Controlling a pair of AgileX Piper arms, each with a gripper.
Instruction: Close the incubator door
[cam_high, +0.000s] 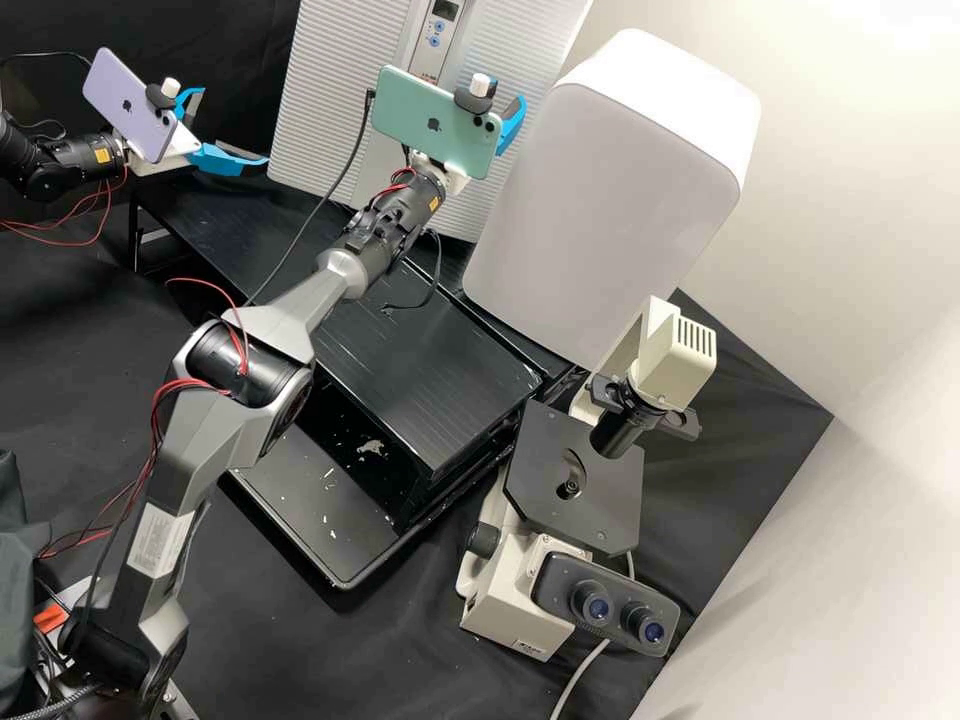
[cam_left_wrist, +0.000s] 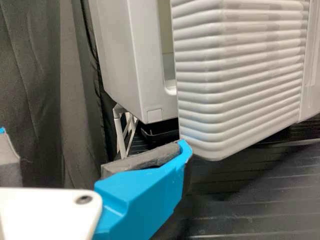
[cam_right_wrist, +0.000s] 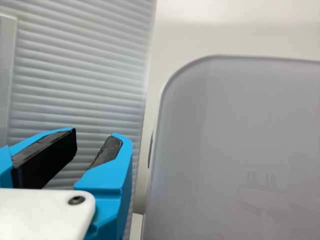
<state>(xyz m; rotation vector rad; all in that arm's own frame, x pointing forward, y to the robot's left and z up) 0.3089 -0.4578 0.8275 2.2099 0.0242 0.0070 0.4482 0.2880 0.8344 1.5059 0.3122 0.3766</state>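
Both spread: left end effector (cam_high: 232, 127) near edge of ajar incubator door (cam_left_wrist: 240, 75); right end effector (cam_high: 513, 122) before ribbed face.

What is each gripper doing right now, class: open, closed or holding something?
Left gripper: open wide, holding nothing.
Right gripper: open partway, nothing between its fingers.

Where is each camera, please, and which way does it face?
High view: fixed off the arms, looking forward and down at the bench; both arms show.
Left wrist: on that arm, facing the incubator door; left claw shows.
Right wrist: on that arm, facing a white box; right claw shows.
The wrist views share the door.
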